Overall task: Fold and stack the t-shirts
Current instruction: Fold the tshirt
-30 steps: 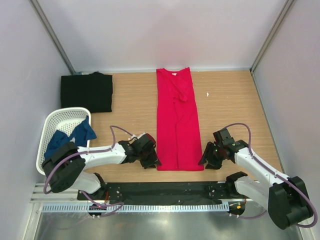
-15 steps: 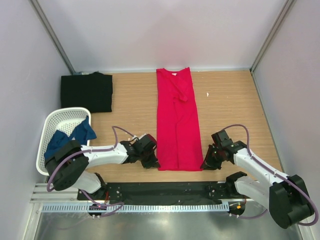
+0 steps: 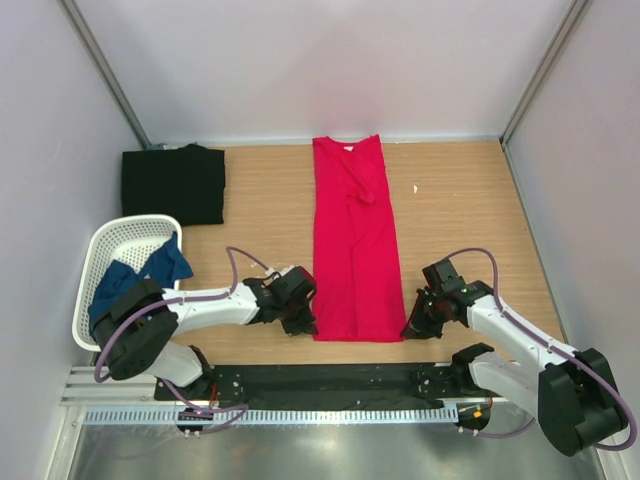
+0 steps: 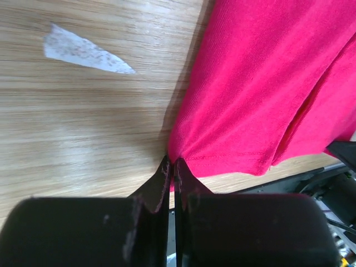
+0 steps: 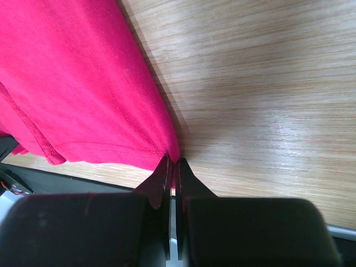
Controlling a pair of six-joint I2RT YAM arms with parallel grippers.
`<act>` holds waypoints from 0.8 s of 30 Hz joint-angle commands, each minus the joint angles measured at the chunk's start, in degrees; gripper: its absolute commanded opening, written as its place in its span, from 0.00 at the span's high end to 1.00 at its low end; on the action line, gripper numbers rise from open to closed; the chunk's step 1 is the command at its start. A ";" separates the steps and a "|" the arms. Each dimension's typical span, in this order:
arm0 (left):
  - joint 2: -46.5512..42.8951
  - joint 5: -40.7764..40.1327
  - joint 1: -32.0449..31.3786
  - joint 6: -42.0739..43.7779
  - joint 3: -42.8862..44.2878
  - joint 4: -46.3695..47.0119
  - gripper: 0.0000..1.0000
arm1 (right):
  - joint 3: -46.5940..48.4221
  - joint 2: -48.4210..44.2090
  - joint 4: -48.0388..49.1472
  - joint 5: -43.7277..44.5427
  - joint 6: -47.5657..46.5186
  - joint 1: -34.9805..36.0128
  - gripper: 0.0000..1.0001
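Observation:
A bright red t-shirt (image 3: 354,240) lies folded lengthwise in a long strip down the middle of the table, neck at the far end. My left gripper (image 3: 308,325) is shut on its near left hem corner (image 4: 173,158). At the near right hem corner (image 5: 173,156), my right gripper (image 3: 410,328) is pinched shut on the cloth. A black t-shirt (image 3: 174,184) lies folded flat at the far left. A dark blue t-shirt (image 3: 140,273) hangs crumpled over the rim of the white mesh basket (image 3: 112,242) at the left.
A small white scrap (image 3: 417,188) lies on the wood right of the red shirt; a pale patch (image 4: 83,50) marks the wood in the left wrist view. A black strip (image 3: 330,378) and metal rail run along the near edge. Grey walls close the sides and back.
Both grippers have closed on the red shirt's near hem corners, the left from the left side, the right from the right. The shirt itself has hardly moved.

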 commanded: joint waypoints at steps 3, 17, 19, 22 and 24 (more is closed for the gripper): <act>-4.14 -5.49 -0.09 3.19 2.75 -6.10 1.00 | 5.13 0.55 -1.16 0.61 -0.83 0.45 0.99; -6.95 -7.07 6.14 10.83 11.80 -12.87 1.00 | 18.30 5.46 0.77 3.85 -2.68 0.37 0.99; -6.61 -7.51 7.47 13.81 14.70 -13.48 1.00 | 20.69 6.87 0.95 4.91 -3.55 0.37 0.99; -4.51 -7.86 9.67 17.68 19.08 -14.01 1.00 | 25.08 9.60 1.82 6.93 -4.52 0.10 0.99; -2.92 -7.42 11.07 19.62 21.20 -13.84 1.00 | 27.63 11.61 3.58 7.55 -4.79 -0.42 0.99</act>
